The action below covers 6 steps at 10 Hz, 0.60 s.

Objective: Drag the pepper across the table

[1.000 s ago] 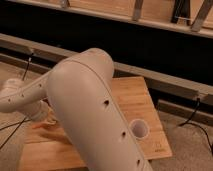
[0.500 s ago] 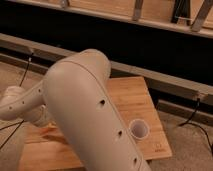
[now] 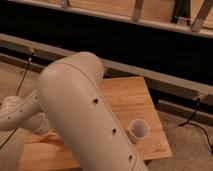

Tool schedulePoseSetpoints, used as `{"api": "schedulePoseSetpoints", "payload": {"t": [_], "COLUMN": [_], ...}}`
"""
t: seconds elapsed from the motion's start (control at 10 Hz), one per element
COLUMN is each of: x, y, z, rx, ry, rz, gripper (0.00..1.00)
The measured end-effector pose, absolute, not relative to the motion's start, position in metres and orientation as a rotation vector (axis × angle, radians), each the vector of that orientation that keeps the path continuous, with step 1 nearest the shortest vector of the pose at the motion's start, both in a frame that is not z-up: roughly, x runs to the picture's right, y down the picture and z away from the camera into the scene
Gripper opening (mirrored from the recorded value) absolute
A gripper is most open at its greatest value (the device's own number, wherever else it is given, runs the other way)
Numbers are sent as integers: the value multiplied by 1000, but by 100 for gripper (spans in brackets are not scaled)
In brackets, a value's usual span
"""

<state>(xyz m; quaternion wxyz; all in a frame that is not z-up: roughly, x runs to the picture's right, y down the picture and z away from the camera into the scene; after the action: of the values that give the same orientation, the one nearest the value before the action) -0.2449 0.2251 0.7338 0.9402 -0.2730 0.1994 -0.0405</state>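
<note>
Your arm [image 3: 85, 120] leans low over the worktop [image 3: 127, 100] and hides the gripper. Its jaws are shut. You can see only part of what is probably the pepper; a cup [image 3: 139, 130] shows too.

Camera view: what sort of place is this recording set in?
Probably a lab or workshop: a small wooden table with a cup, cables on the floor, metal framing behind. The arm hides the gripper.

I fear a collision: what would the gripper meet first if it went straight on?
The gripper is hidden behind the arm's big link, low over the table, at its left side. Probably the table first; its exact direction cannot be seen.
</note>
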Motion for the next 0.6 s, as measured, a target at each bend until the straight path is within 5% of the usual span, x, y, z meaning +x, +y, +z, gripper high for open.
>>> {"api": "schedulePoseSetpoints", "payload": {"t": [0.6], "x": [-244], "y": [245], "z": [703], "rx": [-553], "ry": [323], "rz": [-149], "gripper": [0]}}
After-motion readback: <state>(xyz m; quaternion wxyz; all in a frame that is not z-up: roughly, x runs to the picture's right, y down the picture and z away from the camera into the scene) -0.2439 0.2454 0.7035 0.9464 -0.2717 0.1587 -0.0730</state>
